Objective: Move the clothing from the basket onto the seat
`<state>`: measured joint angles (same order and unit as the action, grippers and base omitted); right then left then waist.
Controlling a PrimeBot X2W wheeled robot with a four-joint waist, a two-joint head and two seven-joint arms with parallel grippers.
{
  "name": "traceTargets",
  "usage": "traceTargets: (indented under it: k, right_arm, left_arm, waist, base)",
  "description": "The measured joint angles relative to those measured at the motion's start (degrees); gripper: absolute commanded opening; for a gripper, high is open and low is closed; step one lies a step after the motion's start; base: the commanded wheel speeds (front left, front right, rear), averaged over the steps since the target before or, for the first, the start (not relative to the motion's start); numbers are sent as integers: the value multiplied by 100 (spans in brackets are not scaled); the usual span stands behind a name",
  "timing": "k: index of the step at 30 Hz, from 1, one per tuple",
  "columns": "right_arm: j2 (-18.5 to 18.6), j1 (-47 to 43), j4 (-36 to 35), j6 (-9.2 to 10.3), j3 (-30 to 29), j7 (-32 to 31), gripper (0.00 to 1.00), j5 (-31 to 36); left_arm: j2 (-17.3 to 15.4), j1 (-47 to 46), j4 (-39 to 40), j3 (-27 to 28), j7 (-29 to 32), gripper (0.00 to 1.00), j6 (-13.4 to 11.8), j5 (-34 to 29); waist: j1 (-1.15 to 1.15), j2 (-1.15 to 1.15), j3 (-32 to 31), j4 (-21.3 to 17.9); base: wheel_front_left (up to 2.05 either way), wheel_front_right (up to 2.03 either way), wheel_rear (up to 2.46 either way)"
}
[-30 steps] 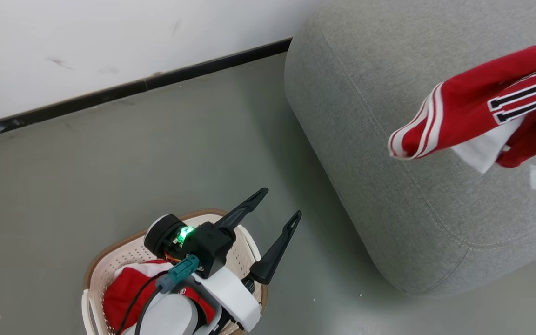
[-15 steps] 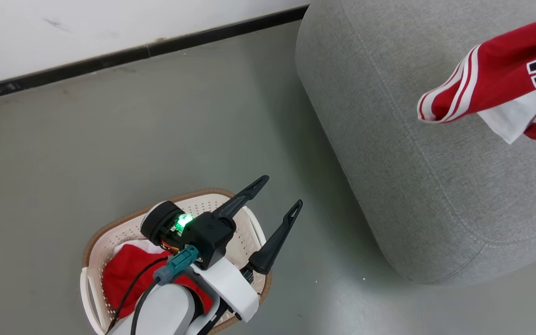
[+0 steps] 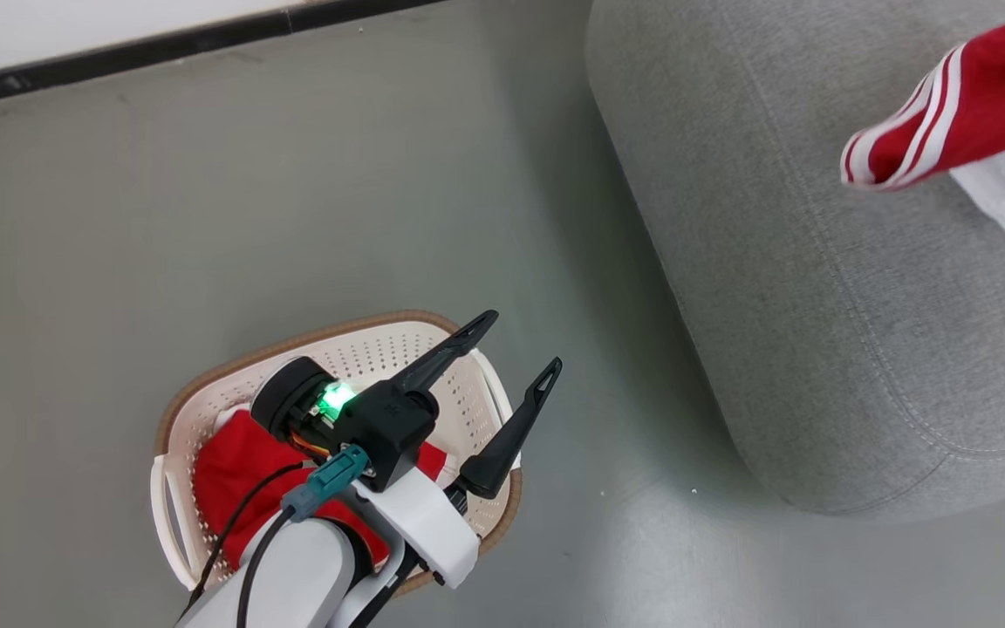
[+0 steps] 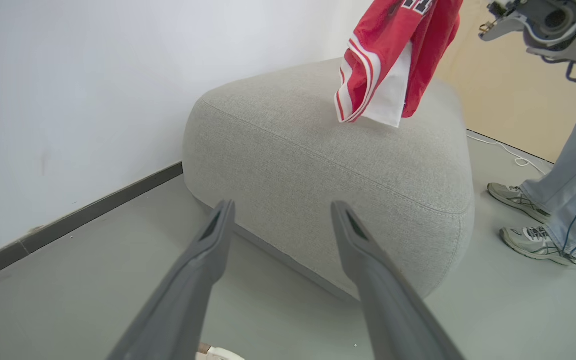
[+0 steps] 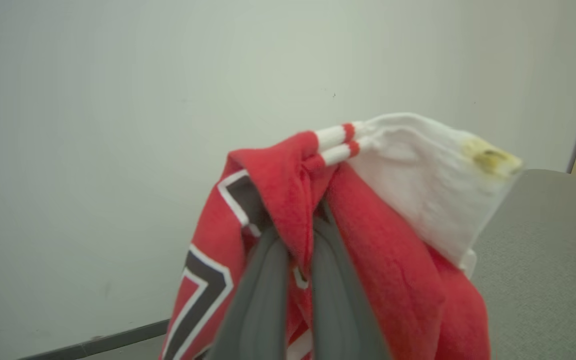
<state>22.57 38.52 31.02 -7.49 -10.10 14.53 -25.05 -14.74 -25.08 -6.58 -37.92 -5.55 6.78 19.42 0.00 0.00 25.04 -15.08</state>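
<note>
The red jersey (image 3: 956, 113) with white-red striped trim hangs in the air over the grey sofa (image 3: 816, 305), at the upper right of the head view. My right gripper (image 5: 300, 235) is shut on it, its fingertips buried in the bunched jersey (image 5: 383, 260). My left gripper (image 3: 520, 342) is open with nothing in it, hovering over the right end of the cream basket (image 3: 380, 344). The red shorts (image 3: 232, 462) lie in the basket, partly hidden under my left arm. In the left wrist view the open left gripper (image 4: 283, 205) points at the sofa (image 4: 328, 165) and the hanging jersey (image 4: 388, 55).
The basket stands on grey floor (image 3: 206, 174), left of the sofa, with a white wall and dark skirting (image 3: 119, 52) behind. A person's legs and shoes (image 4: 563, 200) stand at the sofa's far end, near a cable. My right arm (image 4: 553, 20) shows above them.
The head camera has tilted, so the basket and sofa sit higher in the picture. The jersey has been carried farther right over the sofa. The left gripper stays open above the basket.
</note>
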Motion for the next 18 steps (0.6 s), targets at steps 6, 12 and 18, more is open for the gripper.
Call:
traceTargets:
  k: [6, 12, 18]
  right_arm:
    - [185, 316, 285, 1, 7, -18, 0, -146]
    - [297, 597, 612, 0, 58, -93, 0, -305]
    - [526, 879, 1001, 1, 67, -205, 0, -500]
  left_arm:
    - [-26, -113, 112, 32, 52, 100, -22, 0]
    - [-48, -227, 240, 31, 102, 100, -22, -18]
    - [-45, -356, 392, 32, 109, 100, -22, -16]
  waist:
    - [0, 0, 220, 81]
    - [0, 0, 438, 155]
    - [0, 0, 650, 230]
  base:
    - [0, 0, 0]
    - [0, 0, 0]
    - [0, 0, 0]
